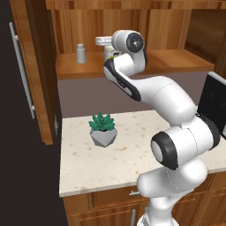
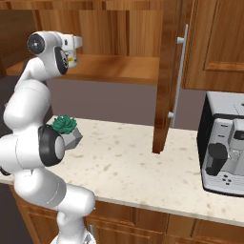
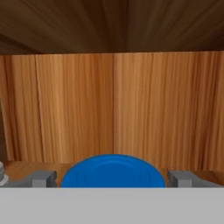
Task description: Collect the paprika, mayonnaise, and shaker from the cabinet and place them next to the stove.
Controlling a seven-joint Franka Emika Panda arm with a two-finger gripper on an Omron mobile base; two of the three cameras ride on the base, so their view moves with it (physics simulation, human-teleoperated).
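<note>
The cabinet [image 1: 145, 66] stands open, and my hand is reaching in above its shelf. In the hand view, the blue lid of the mayonnaise [image 3: 113, 171] lies right between the two fingertips of my gripper [image 3: 113, 179], which is open, with a tip on either side of the lid. Just left of my hand, the small pale shaker [image 1: 81, 53] stands on the shelf, and its edge shows at the left of the hand view [image 3: 1, 173]. The paprika is hidden. The stove is out of view.
A green succulent in a grey pot [image 1: 103, 129] sits on the speckled counter [image 1: 88, 167] below the shelf. The open cabinet door [image 2: 164, 81] with its long bar handle hangs over the counter. A coffee machine [image 2: 224, 143] stands at the right.
</note>
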